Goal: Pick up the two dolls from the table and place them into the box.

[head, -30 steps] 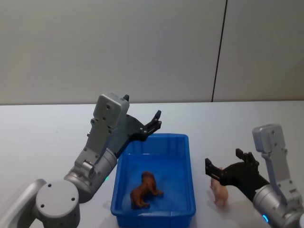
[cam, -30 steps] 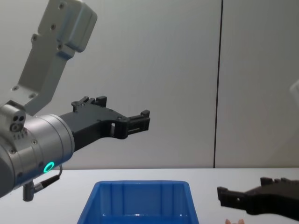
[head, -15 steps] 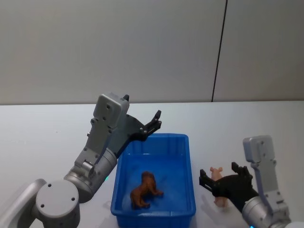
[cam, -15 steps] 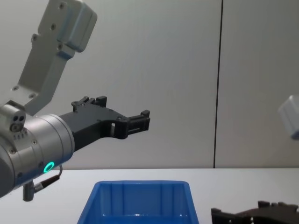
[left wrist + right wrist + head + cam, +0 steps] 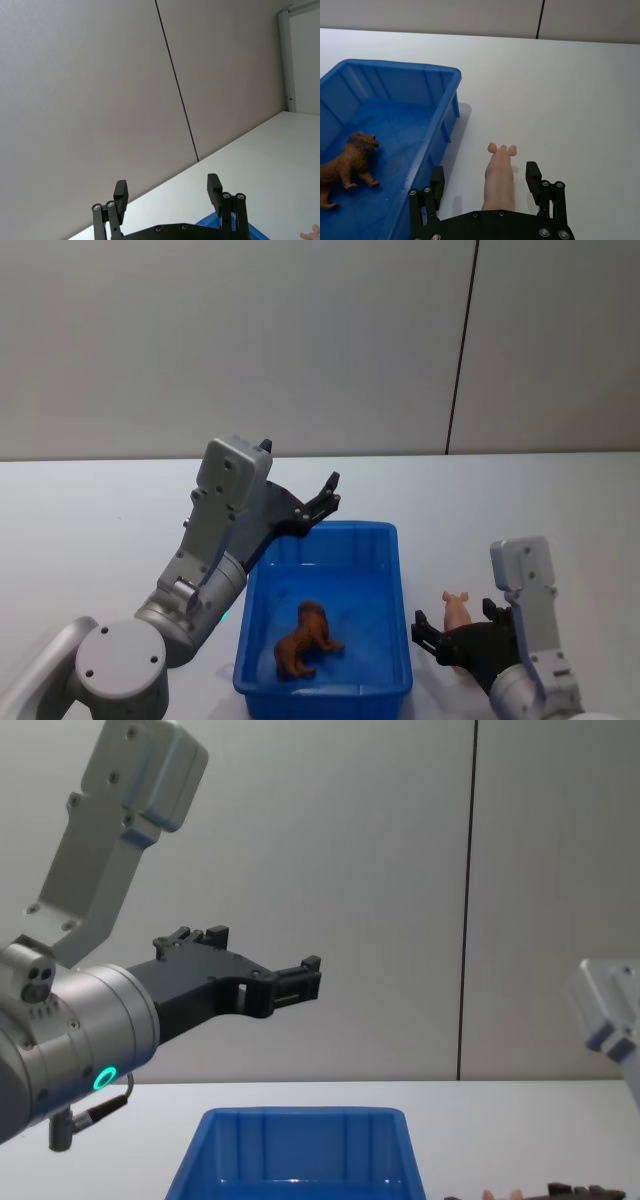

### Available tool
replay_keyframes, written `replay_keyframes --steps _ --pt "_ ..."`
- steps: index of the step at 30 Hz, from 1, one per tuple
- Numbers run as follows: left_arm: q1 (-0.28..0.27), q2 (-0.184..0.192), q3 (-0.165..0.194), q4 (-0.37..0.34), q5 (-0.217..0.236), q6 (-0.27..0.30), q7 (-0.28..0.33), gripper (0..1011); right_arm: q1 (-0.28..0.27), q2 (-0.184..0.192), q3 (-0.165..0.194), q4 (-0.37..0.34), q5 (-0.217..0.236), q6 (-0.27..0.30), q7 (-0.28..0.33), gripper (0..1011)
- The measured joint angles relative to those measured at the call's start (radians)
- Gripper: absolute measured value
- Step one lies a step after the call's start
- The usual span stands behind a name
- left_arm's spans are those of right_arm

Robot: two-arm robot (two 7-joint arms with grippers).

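Your right pincer (image 5: 455, 626) is low over the bench (image 5: 100, 510), at the near right of the scene, just to the right of the blue box (image 5: 330, 528). Its black fingers (image 5: 533, 172) are spread apart and released, one on each side of the pale pink pig (image 5: 457, 610). In the right wrist view, bare bench shows between the pig (image 5: 499, 172) and each finger, so nothing is gripped. The pig stands upright on the bench beside the box's right wall, apart from it, with its head pointing toward the far side. The brown lion (image 5: 308, 640) is inside the box, standing on its feet on the floor of the near half, its maned head turned toward the far end. Your left pincer (image 5: 333, 490) is raised in the air above the far left corner of the box, well clear of the rim. Its fingers are also spread wide and hold nothing, and in the left wrist view they (image 5: 167, 187) point out toward the grey wall (image 5: 100, 90) behind the bench.
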Motion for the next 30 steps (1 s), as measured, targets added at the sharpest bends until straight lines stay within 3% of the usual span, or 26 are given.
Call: replay_keyframes --steps 17,30 --pt "0.0 0.0 0.0 0.0 0.0 0.0 0.0 1001 0.023 -0.028 0.009 0.059 -0.016 0.014 -0.02 1001" --pt "0.0 0.0 0.0 0.0 0.0 0.0 0.0 1001 0.032 -0.035 0.027 0.092 0.007 0.043 -0.02 684"
